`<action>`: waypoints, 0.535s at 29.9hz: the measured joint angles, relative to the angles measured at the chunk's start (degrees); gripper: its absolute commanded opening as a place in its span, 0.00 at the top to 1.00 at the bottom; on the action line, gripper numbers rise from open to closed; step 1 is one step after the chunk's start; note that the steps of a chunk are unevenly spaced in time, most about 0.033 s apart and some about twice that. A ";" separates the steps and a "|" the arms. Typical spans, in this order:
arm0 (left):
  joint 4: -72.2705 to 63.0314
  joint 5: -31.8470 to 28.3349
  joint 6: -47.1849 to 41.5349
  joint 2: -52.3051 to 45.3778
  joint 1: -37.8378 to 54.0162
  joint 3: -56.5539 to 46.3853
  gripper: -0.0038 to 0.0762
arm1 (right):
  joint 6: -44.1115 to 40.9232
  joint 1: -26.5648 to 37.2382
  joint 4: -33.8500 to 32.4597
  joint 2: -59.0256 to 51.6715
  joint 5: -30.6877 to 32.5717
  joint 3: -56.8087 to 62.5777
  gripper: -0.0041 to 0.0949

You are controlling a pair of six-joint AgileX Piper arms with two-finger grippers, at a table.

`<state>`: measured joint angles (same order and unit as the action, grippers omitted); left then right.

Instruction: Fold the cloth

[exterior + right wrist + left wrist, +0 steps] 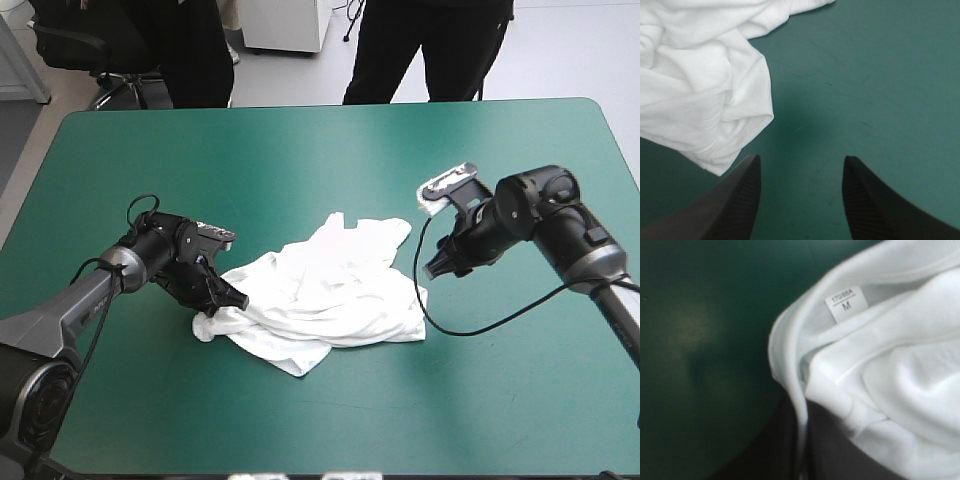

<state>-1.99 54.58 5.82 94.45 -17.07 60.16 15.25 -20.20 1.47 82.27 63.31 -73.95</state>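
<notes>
Teal-green cover (320,140), T-shirt (320,290) in left jaws

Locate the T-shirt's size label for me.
In the left wrist view the size label sits inside the collar of the T-shirt, just ahead of the left gripper, which grips the heap's left end.

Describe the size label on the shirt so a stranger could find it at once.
On the teal-green table lies a crumpled white T-shirt; go to the end the left hand pinches. Just inside the neckband there sits the label, a small white rectangle printed with an M, the only lettered patch among plain folds.
</notes>
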 measured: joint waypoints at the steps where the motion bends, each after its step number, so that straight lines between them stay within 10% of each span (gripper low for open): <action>1: 0.06 0.00 0.00 0.00 0.00 0.00 0.97 | 0.00 -0.26 0.00 0.27 -2.83 2.10 0.48; 16: 0.17 -0.05 0.42 0.00 0.00 0.00 0.97 | 5.71 -1.11 7.20 7.37 -18.55 13.97 0.48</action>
<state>-1.81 54.53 6.24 94.45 -17.07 60.16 20.95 -21.31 8.67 89.63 44.76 -59.98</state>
